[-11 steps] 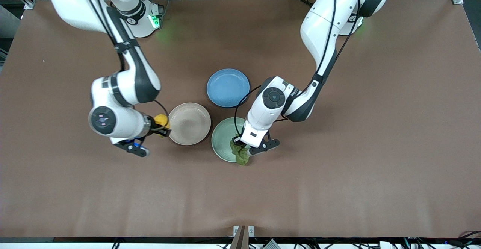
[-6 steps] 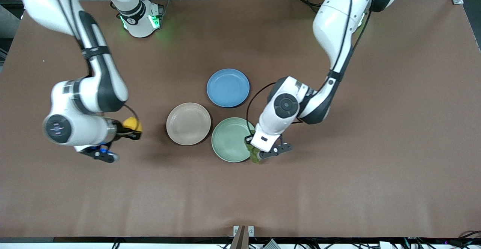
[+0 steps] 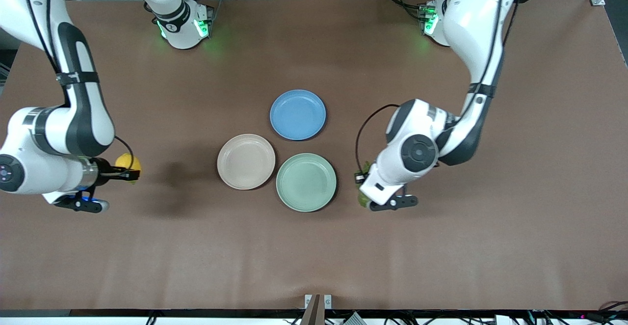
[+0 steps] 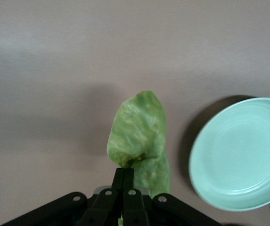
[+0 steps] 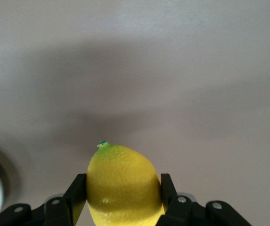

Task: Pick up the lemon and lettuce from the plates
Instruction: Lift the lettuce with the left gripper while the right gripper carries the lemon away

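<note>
On the brown bench (image 3: 441, 246) we see the beige-pink plate (image 3: 246, 161) and the mint green plate (image 3: 306, 182) both bare, beside a blue plate (image 3: 298, 114). Our left tool (image 3: 364, 198) is pinched together on the lettuce (image 4: 138, 134) over bare bench toward the left arm's end; it looks light and floppy, best taken at its thick edge. Our right tool (image 3: 128, 170), over bench toward the right arm's end, is clamped across the lemon (image 5: 123, 182), firm and smooth-skinned, likely to slip unless held at its middle.

Brown table (image 3: 441, 266) bears seemingly three plates (image 3: 246, 161).
</note>
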{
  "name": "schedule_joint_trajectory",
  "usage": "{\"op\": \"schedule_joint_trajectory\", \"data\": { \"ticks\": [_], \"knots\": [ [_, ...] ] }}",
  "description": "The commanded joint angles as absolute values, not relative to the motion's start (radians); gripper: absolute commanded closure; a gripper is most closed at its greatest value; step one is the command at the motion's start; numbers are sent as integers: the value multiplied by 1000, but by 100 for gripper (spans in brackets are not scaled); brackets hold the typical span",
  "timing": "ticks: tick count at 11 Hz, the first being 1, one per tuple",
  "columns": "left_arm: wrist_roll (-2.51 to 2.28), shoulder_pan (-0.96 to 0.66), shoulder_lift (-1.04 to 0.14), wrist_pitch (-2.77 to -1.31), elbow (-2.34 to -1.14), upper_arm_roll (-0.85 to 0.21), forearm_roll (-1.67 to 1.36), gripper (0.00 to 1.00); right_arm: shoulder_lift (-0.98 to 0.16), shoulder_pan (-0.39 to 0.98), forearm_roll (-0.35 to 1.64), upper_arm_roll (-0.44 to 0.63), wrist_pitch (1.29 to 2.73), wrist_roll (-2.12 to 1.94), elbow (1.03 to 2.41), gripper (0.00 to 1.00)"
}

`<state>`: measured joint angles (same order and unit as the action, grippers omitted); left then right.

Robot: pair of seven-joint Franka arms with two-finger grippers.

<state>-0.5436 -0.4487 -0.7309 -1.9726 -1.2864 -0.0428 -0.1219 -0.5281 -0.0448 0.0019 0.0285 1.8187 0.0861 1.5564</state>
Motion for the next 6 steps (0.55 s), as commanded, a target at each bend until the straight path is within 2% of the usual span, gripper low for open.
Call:
{"op": "schedule_joint_trajectory", "data": {
  "ticks": [1, 6],
  "knots": [
    [-453, -390, -638, -1884, -1370, -40, -94, 100, -555, -124, -17, 11, 1867, -49, 1560, 96],
    [-335, -302, -572, -1873, -1495, -38, -2, 100, -632, -140, -14, 11, 1966, -57, 1572, 90]
  ]
}}
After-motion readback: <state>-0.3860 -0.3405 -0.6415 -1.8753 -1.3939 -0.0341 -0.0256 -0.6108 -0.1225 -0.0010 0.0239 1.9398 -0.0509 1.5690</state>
